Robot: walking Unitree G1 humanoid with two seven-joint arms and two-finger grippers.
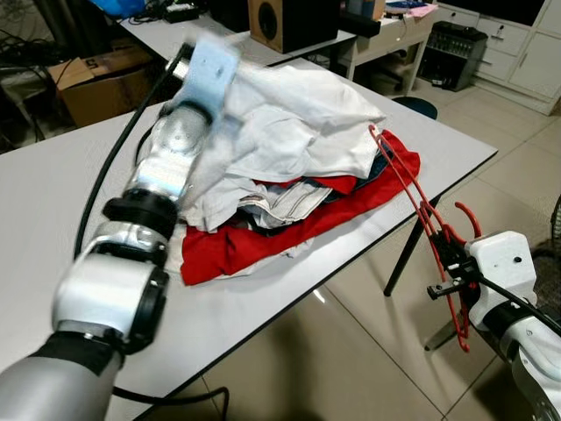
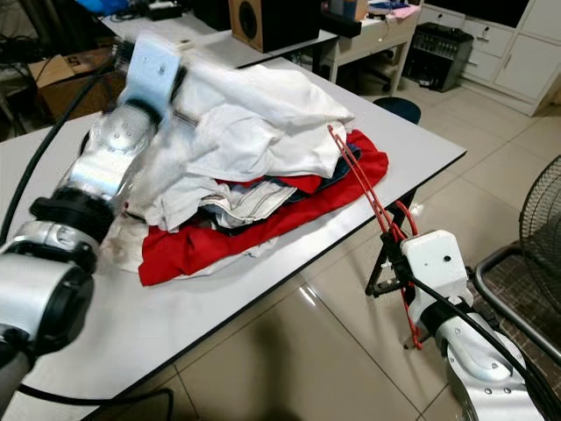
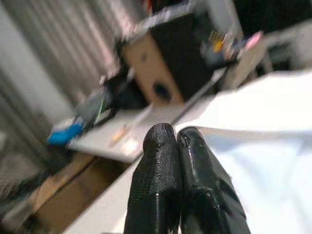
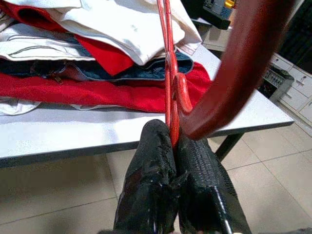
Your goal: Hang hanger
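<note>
A red wire hanger (image 1: 412,197) slants from the clothes pile down past the table's front right edge. My right gripper (image 4: 173,141) is shut on the red hanger near its hook (image 4: 239,68), off the table's edge at the right. A heap of white, red and blue clothes (image 1: 298,167) lies on the white table (image 1: 53,193). My left arm reaches over the pile's left side, blurred; its gripper (image 3: 174,136) is shut with nothing between the fingers, above the white cloth (image 3: 258,165).
A wooden speaker box (image 1: 285,22) stands on a second table behind. A cardboard box (image 1: 96,83) sits on the floor at the back left. White drawers (image 1: 526,53) line the back right; a fan (image 2: 543,219) stands at the right. Tiled floor (image 1: 351,351) lies in front.
</note>
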